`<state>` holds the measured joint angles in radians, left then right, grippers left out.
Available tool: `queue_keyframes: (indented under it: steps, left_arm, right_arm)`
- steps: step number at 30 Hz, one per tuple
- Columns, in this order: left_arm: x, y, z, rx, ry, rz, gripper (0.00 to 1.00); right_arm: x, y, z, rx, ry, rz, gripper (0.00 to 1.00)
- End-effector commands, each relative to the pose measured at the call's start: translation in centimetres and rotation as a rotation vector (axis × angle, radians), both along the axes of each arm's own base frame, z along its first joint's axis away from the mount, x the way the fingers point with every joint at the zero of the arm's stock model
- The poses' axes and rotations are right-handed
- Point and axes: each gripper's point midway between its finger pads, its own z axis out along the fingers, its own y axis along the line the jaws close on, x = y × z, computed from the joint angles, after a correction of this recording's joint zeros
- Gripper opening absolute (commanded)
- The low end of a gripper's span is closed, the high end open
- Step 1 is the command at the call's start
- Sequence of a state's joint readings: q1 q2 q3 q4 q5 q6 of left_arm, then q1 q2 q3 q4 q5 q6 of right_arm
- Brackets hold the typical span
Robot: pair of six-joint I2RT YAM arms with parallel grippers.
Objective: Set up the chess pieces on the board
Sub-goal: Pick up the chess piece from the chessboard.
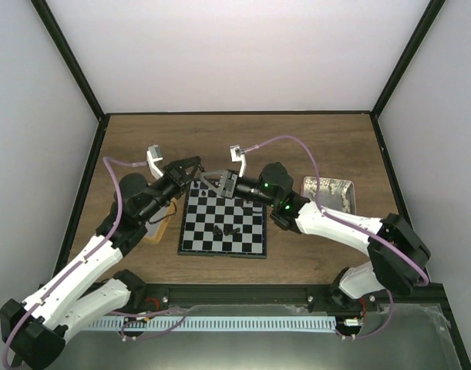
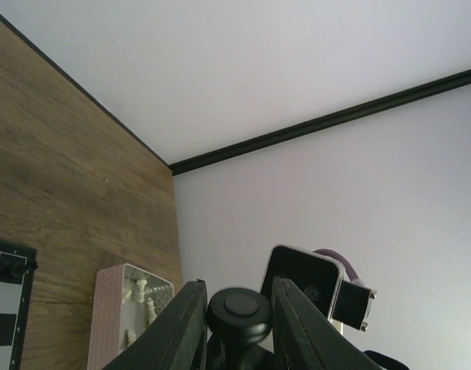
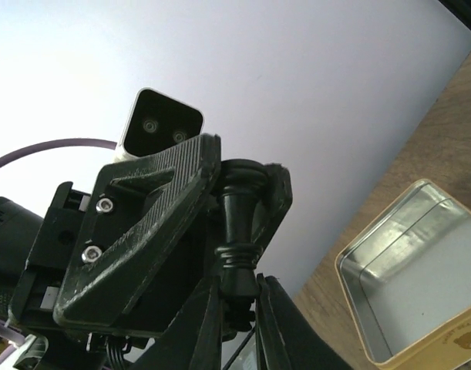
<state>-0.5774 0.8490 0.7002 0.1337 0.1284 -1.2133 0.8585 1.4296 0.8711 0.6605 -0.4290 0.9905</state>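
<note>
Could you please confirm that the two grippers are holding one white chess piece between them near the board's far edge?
Not quite: the chess piece is black, not white, as the right wrist view shows. The left gripper and right gripper do hold it between them near the board's far edge.

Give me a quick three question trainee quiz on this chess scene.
1. True or false: the left claw and right claw grip the same black piece.
2. The claws meet by which edge of the board: A near, B far, C right?
3. Fill in: the pink tray holds ___ pieces.
Key: 1 true; 2 B; 3 white.
</note>
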Motion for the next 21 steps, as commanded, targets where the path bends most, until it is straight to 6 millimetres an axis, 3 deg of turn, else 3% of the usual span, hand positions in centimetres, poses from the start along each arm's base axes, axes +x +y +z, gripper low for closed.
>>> queue_keyframes:
  steps: [1,3,8,11,15,21]
  left_arm:
    - [-0.7,0.0,-0.3,0.001,-0.004,-0.023,0.27]
    - [-0.7,0.0,-0.7,0.016,0.005,-0.024,0.31]
    - [-1.5,-0.9,-0.7,0.129,-0.042,-0.11,0.65]
    - [-2.2,-1.9,-0.8,0.237,-0.082,-0.218,0.77]
    - [-3.2,-2.5,-2.0,0.338,-0.077,-0.331,0.78]
    - [-5.6,-3.9,-0.1,0.268,-0.183,-0.514,0.78]
  right_arm:
    - [0.8,-0.5,1.9,0.024,-0.026,-0.051,0.06]
    - [0.8,-0.7,1.8,0.01,-0.032,-0.056,0.03]
    - [-0.2,-1.4,1.1,-0.082,-0.118,-0.029,0.01]
    - [-1.3,-2.3,0.1,-0.185,-0.242,0.003,0.01]
    - [-2.5,-3.5,-1.2,-0.31,-0.37,0.069,0.01]
    - [-3.7,-4.6,-1.8,-0.415,-0.498,0.112,0.01]
